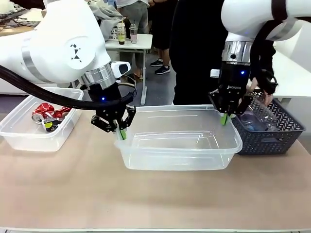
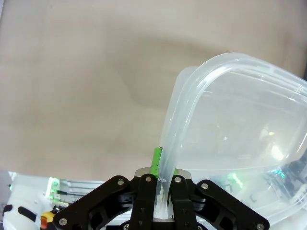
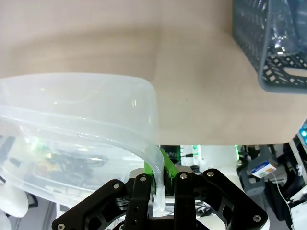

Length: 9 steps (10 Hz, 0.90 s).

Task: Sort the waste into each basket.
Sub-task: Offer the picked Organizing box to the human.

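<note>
An empty clear plastic basket stands mid-table, and both grippers hold it. My left gripper is shut on the rim at its left end, with the rim pinched between the green pads of that gripper. My right gripper is shut on the rim at the far right corner, where the basket's wall curves into the gripper. A second clear basket at the left holds crushed red-and-silver cans. I cannot tell whether the middle basket rests on the table or hangs just above it.
A dark lattice basket at the right, close to my right gripper, holds clear plastic bottles; its corner also appears in the right wrist view. A person in black stands behind the table. The tan tabletop in front is bare.
</note>
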Tool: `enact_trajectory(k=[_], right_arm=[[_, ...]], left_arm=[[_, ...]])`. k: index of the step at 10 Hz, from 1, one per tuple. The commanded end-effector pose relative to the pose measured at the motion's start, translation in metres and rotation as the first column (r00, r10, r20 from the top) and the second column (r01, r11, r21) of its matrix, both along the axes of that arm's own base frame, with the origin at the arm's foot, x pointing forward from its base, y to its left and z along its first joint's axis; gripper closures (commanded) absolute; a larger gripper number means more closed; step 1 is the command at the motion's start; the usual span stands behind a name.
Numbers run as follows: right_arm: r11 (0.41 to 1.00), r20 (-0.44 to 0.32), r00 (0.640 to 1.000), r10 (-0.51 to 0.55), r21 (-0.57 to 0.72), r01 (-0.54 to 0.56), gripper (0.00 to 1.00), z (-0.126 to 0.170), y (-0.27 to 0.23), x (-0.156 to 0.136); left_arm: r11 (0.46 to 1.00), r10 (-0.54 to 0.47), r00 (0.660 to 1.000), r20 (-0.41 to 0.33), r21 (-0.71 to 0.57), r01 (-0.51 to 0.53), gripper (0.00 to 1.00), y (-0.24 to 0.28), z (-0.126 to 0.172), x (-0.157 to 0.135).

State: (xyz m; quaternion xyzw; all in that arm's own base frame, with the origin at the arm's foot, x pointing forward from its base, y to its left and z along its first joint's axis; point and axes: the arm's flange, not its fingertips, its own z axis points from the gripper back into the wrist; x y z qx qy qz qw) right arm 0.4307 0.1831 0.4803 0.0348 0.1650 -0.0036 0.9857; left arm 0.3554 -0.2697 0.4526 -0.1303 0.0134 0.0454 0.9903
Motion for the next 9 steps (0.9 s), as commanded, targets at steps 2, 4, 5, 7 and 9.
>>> enact_trajectory(k=[2,4,5,7,9], right_arm=[[1.000,-0.004,1.000,-0.002,0.002,0.002,1.00,0.0036,0.0004,-0.0035],[1.000,-0.004,1.000,-0.002,0.002,0.002,1.00,0.0036,0.0004,-0.0035],[1.000,-0.004,1.000,-0.002,0.002,0.002,1.00,0.0036,0.0004,-0.0035],[1.000,-0.004,1.000,-0.002,0.002,0.002,1.00,0.0036,0.0004,-0.0035],[1.000,-0.004,1.000,-0.002,0.002,0.002,1.00,0.0036,0.0004,-0.0035]], left_arm=[[1.000,0.015,1.000,0.010,-0.008,-0.015,1.00,0.0025,0.0039,0.0025],[1.000,0.015,1.000,0.010,-0.008,-0.015,1.00,0.0025,0.0039,0.0025],[1.000,0.015,1.000,0.010,-0.008,-0.015,1.00,0.0025,0.0039,0.0025],[1.000,0.015,1.000,0.010,-0.008,-0.015,1.00,0.0025,0.0039,0.0025],[1.000,0.015,1.000,0.010,-0.008,-0.015,1.00,0.0025,0.0039,0.0025]])
